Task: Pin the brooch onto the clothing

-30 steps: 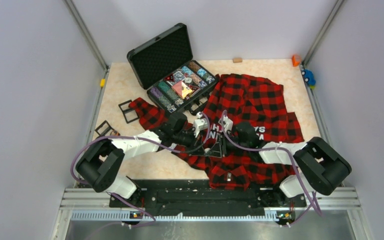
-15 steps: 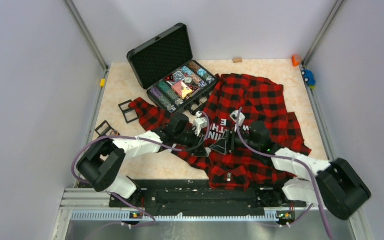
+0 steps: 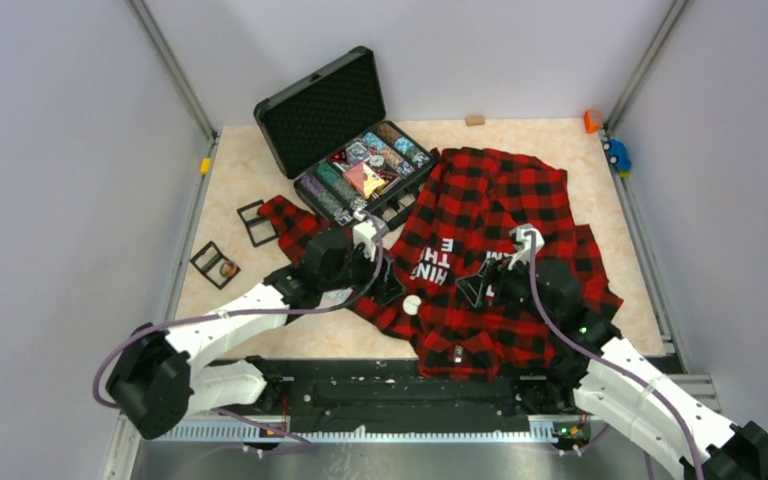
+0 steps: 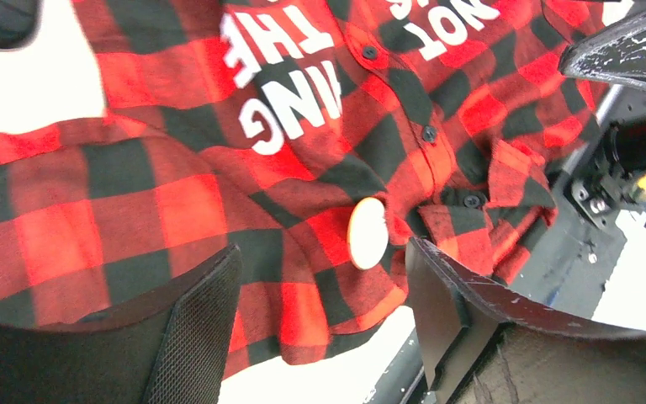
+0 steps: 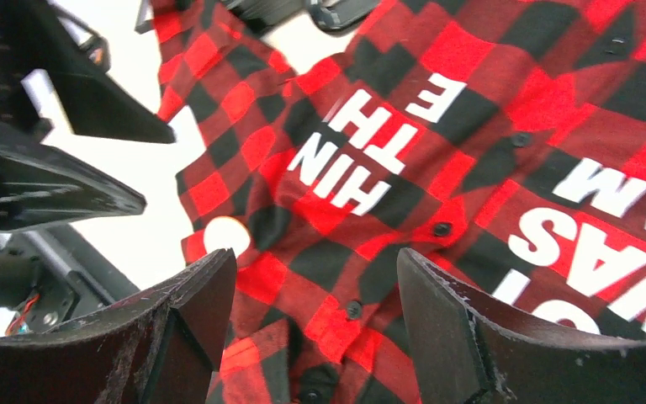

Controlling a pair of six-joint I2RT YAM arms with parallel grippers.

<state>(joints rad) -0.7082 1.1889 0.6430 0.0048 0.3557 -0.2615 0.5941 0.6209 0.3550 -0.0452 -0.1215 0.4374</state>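
Note:
The clothing (image 3: 500,200), a red-and-black checked shirt with white lettering, lies spread on the table. The brooch (image 3: 412,304), a round white disc, rests on the fabric near the shirt's left shoulder; whether it is pinned does not show. It also appears in the left wrist view as the brooch (image 4: 368,233), and in the right wrist view as the brooch (image 5: 226,236). My left gripper (image 3: 387,287) hangs open just left of it, nothing between its jaws (image 4: 321,252). My right gripper (image 3: 480,286) is open over the button placket, empty (image 5: 315,261).
An open black case (image 3: 312,112) with several colourful items stands at the back left, touching the shirt's sleeve. Two black square frames (image 3: 257,222) (image 3: 212,264) lie on the left. A small wooden block (image 3: 475,120) and toys (image 3: 615,152) sit along the far and right edges.
Both grippers have opened and drawn apart from the middle of the shirt, left one leftward, right one rightward. The white brooch now lies uncovered on the fabric.

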